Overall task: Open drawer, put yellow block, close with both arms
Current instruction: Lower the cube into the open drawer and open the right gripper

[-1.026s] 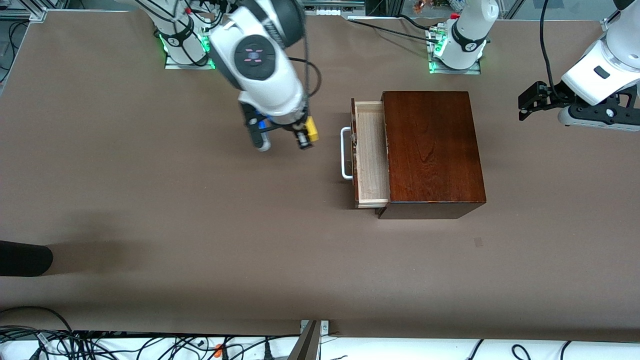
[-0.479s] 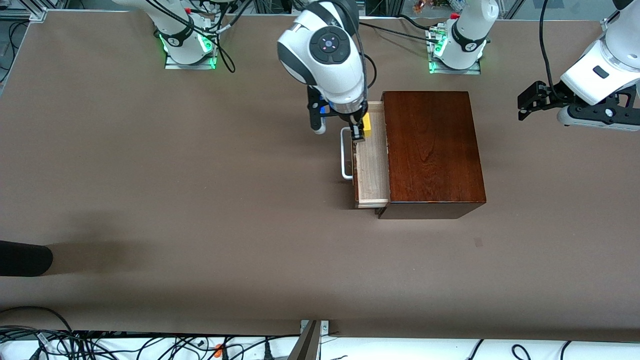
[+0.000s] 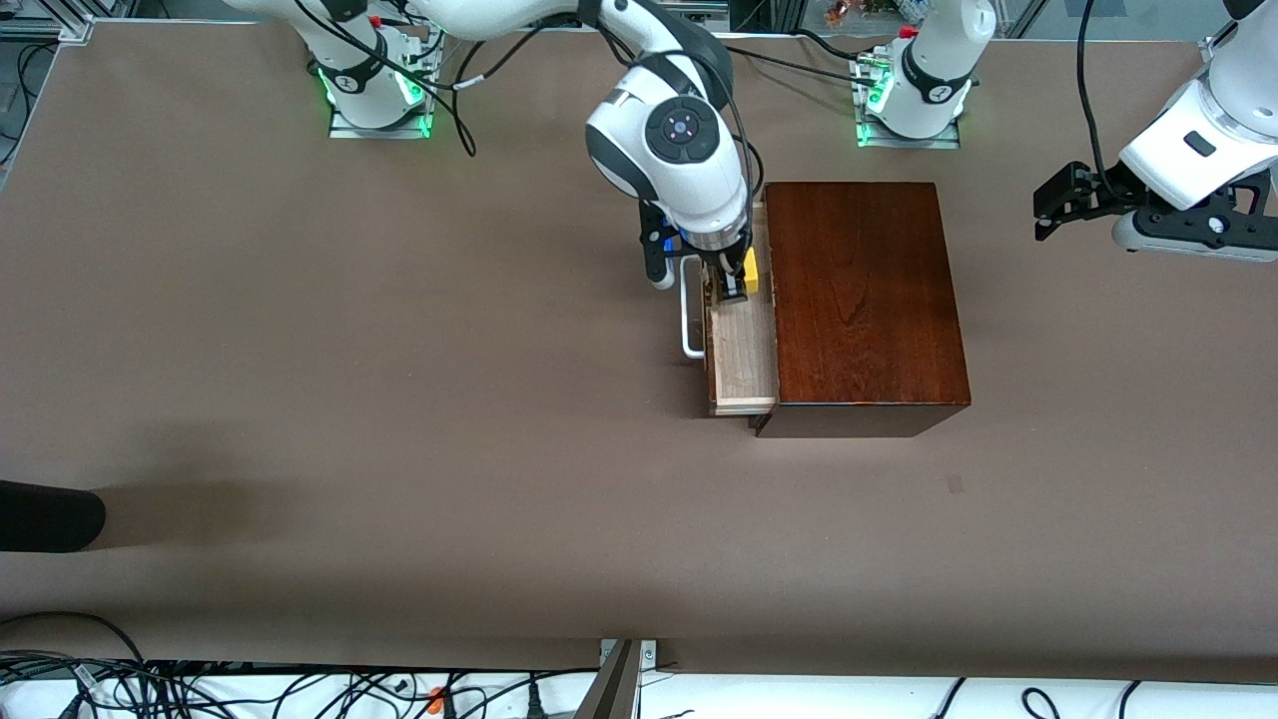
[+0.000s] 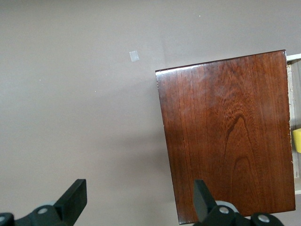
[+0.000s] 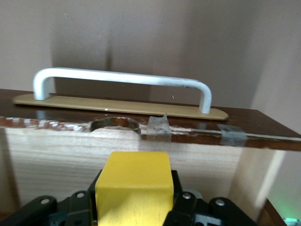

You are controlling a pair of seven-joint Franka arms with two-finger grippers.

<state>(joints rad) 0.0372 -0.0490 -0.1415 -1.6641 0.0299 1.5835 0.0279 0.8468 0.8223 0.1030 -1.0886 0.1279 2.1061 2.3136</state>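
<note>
The drawer point(image 3: 744, 355) stands pulled out of the dark mahogany box point(image 3: 864, 300), its pale tray bare and its white handle point(image 3: 689, 320) pointing toward the right arm's end of the table. My right gripper point(image 3: 739, 280) hangs over the end of the tray closest to the arms' bases, shut on the yellow block point(image 3: 750, 271). In the right wrist view the block point(image 5: 134, 188) sits between the jaws, just below the drawer's front wall point(image 5: 56, 155) and the handle point(image 5: 122, 80). My left gripper point(image 3: 1060, 205) waits open over the table at the left arm's end, its fingers point(image 4: 75, 197) wide apart beside the box point(image 4: 230, 136).
A small pale tape mark point(image 3: 956, 483) lies on the brown table nearer the camera than the box. A dark object point(image 3: 50, 514) juts in at the right arm's end. Cables point(image 3: 200, 689) run along the table's front edge.
The right arm has carried the yellow block from over bare table to over the open drawer, then lower toward the tray. The left arm has not moved.
</note>
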